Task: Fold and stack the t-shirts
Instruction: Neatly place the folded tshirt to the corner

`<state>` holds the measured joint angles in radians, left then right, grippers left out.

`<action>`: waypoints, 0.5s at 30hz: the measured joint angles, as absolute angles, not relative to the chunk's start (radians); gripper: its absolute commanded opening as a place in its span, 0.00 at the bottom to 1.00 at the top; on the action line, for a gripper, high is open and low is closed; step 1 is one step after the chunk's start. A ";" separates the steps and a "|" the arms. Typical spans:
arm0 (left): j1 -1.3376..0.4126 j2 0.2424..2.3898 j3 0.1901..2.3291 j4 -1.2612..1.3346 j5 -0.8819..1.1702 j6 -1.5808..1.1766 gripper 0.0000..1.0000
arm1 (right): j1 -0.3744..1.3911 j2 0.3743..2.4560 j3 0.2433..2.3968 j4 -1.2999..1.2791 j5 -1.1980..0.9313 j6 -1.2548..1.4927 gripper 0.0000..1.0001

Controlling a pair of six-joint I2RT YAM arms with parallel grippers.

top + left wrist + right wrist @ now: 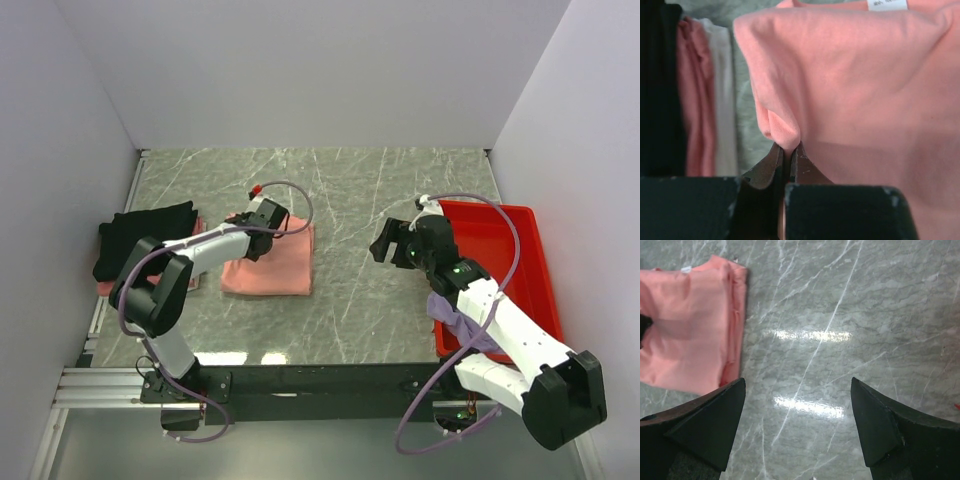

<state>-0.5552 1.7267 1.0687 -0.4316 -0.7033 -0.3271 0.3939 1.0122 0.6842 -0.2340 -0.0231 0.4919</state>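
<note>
A folded salmon-pink t-shirt lies on the marble table left of centre. Its white neck label shows in the left wrist view. My left gripper is shut on a pinch of this shirt's cloth at its left edge. A black t-shirt lies folded on a pink one at the far left. A lavender-purple t-shirt hangs over the near corner of the red tray, under my right arm. My right gripper is open and empty above bare table; the salmon shirt lies to its left.
A red plastic tray stands at the right edge of the table. White walls close in the table on three sides. Bare marble lies between the salmon shirt and the tray.
</note>
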 measured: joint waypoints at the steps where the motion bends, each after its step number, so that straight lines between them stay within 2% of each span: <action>1: -0.544 1.718 1.058 -0.427 -0.709 -0.292 0.01 | 0.394 1.018 0.685 -0.236 -0.023 0.490 0.91; 15: -0.451 1.711 1.128 -0.490 -0.769 -0.047 0.01 | 0.393 1.029 0.687 -0.263 0.035 0.472 0.91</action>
<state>-0.4507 1.7115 1.1282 -0.4900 -0.7692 -0.0475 0.3935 1.0290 0.6872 -0.2626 0.0345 0.4721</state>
